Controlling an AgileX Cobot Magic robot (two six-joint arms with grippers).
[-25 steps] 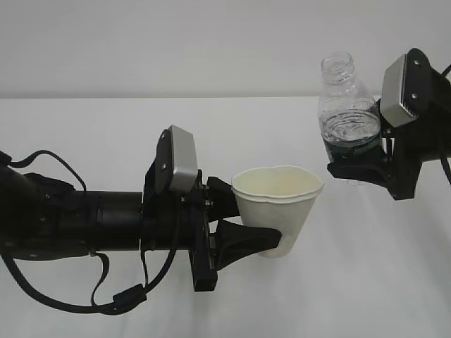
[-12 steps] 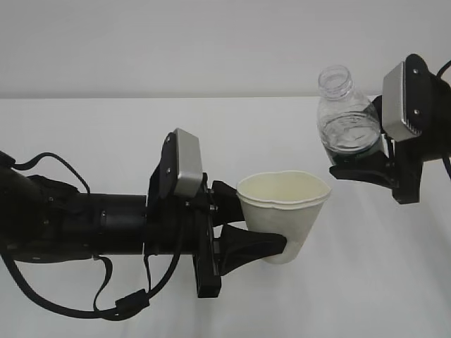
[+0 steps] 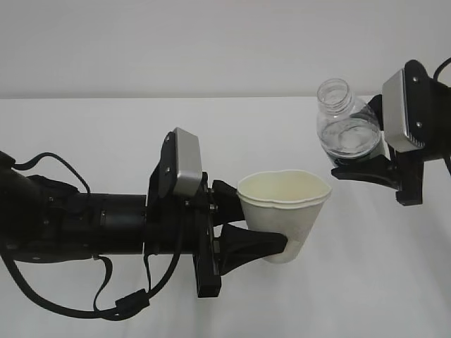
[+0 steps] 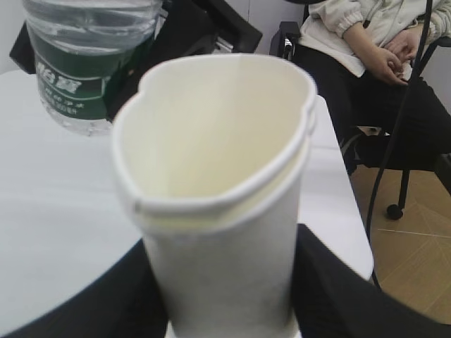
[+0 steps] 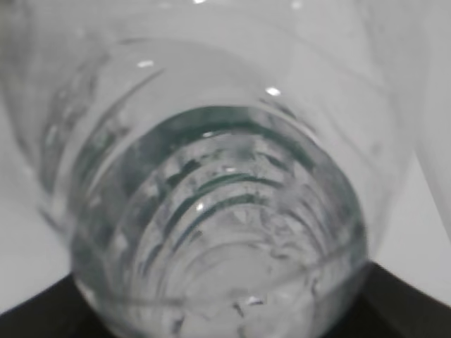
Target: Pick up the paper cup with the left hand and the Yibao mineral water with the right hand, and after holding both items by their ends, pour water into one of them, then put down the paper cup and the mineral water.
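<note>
Between the left hand's (image 3: 257,229) fingers, low on its wall, sits the cup (image 3: 283,211), rim squashed out of round: thin paper, soft, so grip lightly nr the base. Right hand (image 3: 363,165) clamps the bottle (image 3: 345,127) at its lower end, cap off, tilted toward cup; looks part-full, prob. light, slick plastic. Both off the table (image 3: 106,134).

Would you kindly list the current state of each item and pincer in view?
paper cup: upright, rim squeezed out of round, empty, off the table.
Yibao mineral water: uncapped, tilted slightly toward the cup, lifted.
left pincer: shut on the paper cup.
right pincer: shut on the bottle's lower end.
</note>
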